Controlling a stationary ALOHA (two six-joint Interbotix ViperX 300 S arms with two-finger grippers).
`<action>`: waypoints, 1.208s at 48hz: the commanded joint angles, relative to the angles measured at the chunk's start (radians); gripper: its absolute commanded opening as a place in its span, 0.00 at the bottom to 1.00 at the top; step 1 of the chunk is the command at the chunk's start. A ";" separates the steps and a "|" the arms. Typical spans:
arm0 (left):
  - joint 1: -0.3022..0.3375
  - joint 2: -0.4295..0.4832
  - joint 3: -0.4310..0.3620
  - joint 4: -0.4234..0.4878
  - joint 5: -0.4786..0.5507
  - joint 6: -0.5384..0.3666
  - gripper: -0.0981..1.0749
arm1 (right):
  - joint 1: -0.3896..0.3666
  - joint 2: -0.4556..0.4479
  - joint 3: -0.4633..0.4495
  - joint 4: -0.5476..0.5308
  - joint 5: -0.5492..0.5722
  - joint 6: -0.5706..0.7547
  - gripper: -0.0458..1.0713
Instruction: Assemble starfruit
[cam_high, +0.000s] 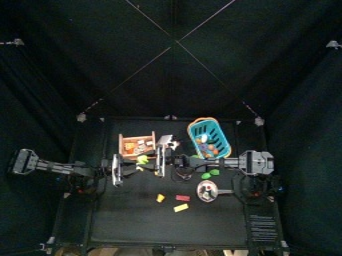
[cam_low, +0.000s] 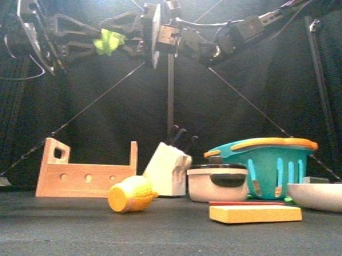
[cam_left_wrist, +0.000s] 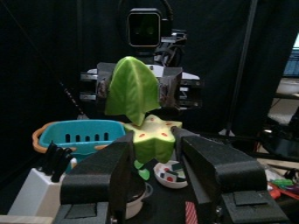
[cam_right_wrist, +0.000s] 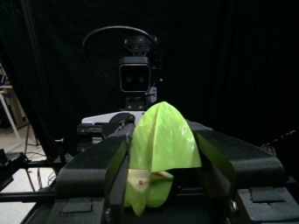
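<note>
High above the table, one starfruit piece (cam_left_wrist: 152, 138) is pinched between the left gripper's (cam_left_wrist: 149, 179) jaws, and the other starfruit piece (cam_right_wrist: 160, 153) is gripped by the right gripper's (cam_right_wrist: 163, 188) widely spread jaws, facing it.

We see the starfruit in two pale yellow-green pieces, both lifted well above the table. One starfruit piece (cam_right_wrist: 162, 153), a smooth leaf-shaped lobe with a ridge running down its length, stands upright between the right gripper's (cam_right_wrist: 163, 166) jaws, its pointed tip up. The other starfruit piece (cam_left_wrist: 153, 138), smaller and showing a star-pointed cut face, sits between the left gripper's (cam_left_wrist: 149, 162) jaws. In the left wrist view the two pieces meet, the big lobe just over the small one.
</note>
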 joint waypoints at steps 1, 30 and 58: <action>0.006 0.002 -0.014 0.003 -0.011 0.002 0.73 | 0.003 -0.021 -0.037 0.000 -0.012 0.000 0.74; 0.020 0.017 -0.009 0.035 -0.092 0.002 0.73 | 0.021 0.041 -0.094 -0.006 -0.066 0.000 0.74; 0.018 0.018 0.003 0.078 -0.167 0.002 0.73 | 0.021 0.061 -0.078 -0.006 -0.066 0.005 0.75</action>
